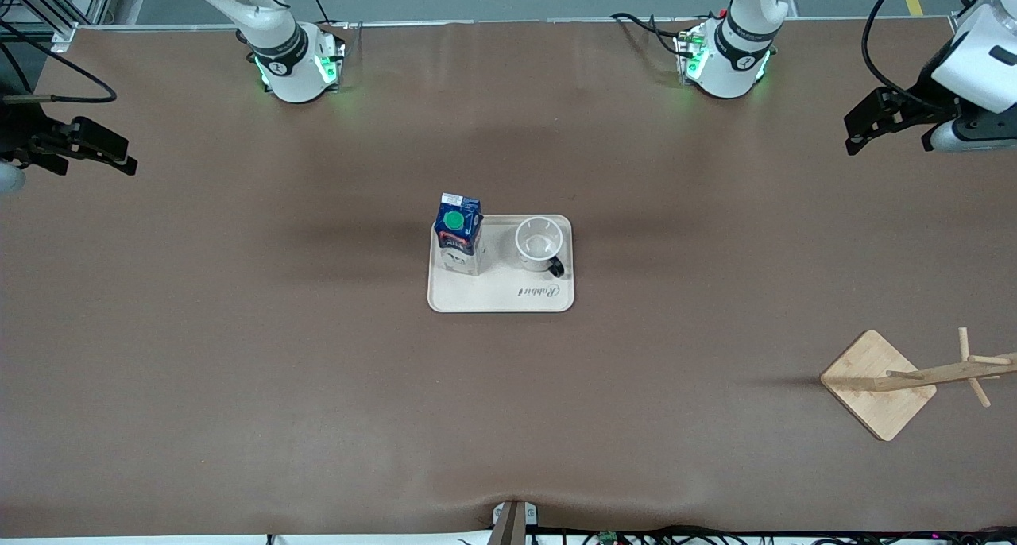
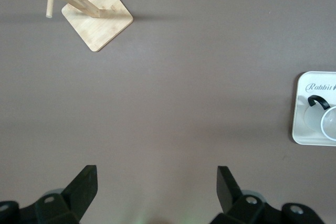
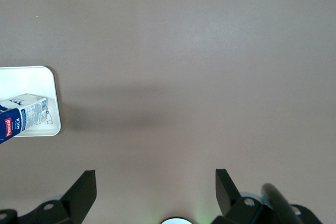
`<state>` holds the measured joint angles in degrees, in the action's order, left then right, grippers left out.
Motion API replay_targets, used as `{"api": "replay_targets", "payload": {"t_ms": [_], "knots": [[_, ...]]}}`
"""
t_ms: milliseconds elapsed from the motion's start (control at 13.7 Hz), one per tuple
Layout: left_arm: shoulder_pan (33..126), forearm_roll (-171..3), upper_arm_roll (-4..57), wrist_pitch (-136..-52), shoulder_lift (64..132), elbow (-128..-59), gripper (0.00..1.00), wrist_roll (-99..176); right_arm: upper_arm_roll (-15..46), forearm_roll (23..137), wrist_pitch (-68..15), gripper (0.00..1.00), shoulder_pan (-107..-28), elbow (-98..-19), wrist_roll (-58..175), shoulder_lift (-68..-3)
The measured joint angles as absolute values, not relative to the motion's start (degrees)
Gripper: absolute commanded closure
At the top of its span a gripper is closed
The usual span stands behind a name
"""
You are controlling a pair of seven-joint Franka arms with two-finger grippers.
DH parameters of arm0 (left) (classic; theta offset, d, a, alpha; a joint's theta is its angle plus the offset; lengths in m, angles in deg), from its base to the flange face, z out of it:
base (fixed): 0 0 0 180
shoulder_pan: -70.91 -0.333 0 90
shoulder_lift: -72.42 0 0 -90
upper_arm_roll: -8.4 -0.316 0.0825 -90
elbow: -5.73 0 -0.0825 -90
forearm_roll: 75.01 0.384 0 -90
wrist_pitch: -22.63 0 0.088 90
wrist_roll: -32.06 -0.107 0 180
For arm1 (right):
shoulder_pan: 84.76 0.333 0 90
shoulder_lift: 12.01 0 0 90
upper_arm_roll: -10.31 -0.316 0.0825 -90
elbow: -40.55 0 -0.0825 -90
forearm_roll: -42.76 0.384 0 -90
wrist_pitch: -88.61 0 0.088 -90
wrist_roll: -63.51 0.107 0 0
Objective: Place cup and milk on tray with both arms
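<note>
Even overhead light — soft shadows.

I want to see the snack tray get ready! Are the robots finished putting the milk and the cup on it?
It looks done. The milk carton and the smiley cup both stand on the tray, side by side. Nothing is in hand: the left gripper hangs open over the table's left-arm end, the right gripper open over the right-arm end. Nothing seems left to do.

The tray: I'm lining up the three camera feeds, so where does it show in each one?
Front view: the tray lies mid-table, holding the milk and the cup.
Left wrist view: at the picture's edge, the cup's end only.
Right wrist view: at the picture's edge, the milk's end only.
Shared landmark: the tray's rounded corners.
</note>
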<state>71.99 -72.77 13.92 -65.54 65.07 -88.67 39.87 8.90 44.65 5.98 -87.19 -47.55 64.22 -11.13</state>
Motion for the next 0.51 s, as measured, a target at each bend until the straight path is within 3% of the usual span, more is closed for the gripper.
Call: {"api": "replay_targets", "payload": {"t_ms": [510], "knots": [[70.4, -72.8, 13.8, -65.5, 65.6, -88.1, 0.00, 39.9, 8.9, 44.7, 6.0, 0.00, -87.2, -47.5, 64.2, -11.1]]}}
